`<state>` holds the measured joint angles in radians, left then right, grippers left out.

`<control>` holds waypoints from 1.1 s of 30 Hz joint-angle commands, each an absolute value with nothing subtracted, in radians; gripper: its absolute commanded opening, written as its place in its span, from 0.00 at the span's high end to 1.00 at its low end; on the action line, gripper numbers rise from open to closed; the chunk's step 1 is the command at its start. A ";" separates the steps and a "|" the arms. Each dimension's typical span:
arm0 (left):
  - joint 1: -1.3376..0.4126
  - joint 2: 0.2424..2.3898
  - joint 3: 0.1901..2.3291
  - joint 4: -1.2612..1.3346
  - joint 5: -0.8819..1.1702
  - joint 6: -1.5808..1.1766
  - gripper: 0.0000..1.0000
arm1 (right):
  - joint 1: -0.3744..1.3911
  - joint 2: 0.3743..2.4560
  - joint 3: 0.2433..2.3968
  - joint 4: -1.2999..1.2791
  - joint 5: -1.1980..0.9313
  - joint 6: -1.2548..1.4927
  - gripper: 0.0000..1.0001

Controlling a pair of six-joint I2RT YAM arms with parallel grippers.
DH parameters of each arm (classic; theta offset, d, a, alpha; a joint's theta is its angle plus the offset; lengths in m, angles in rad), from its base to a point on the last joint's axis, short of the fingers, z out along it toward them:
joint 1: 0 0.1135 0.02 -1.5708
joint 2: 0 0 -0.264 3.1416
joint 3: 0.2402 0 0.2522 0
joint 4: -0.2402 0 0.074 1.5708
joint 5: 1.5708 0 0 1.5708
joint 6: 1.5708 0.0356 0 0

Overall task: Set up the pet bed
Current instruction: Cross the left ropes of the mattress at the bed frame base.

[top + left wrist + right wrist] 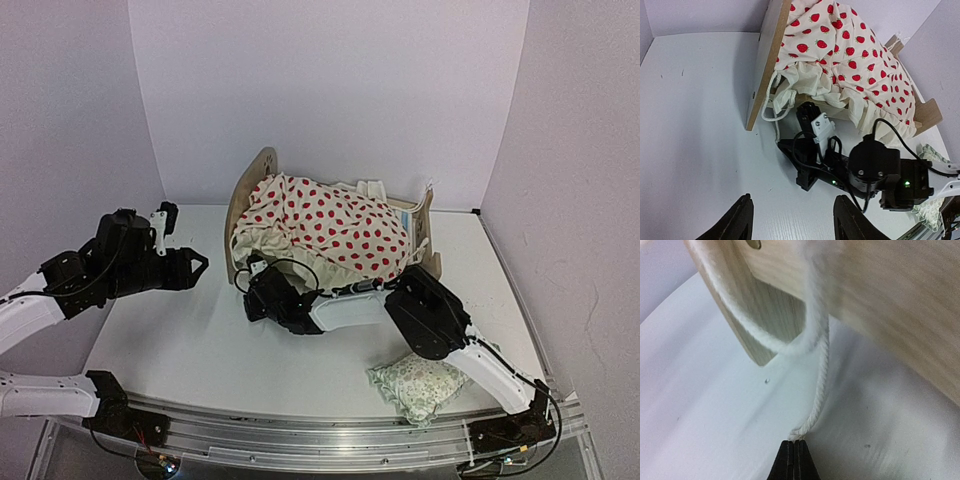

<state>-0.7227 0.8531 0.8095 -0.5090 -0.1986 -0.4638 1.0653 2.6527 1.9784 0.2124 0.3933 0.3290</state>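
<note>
The pet bed [243,200] of light wood stands at the back middle of the table, its arched headboard [767,65] on the left. A cream red-dotted cushion [330,225] is heaped over it and hides the base. A white cord [820,390] hangs from the cushion beside the headboard foot [760,325]. My right gripper [794,450] is shut on the cord's end, low at the bed's front left corner [250,268]. Left of the bed, my left gripper [200,265] hovers open over the bare table with nothing between its fingers [742,215].
A small green floral pillow [420,385] lies near the front right edge of the table, beside the right arm's base. The right arm [875,167] stretches across the table in front of the bed. White walls close in the back and sides.
</note>
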 commanded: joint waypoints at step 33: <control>-0.714 1.178 0.492 0.359 -0.343 -0.576 0.50 | 1.060 2.213 1.348 0.294 0.016 0.360 1.00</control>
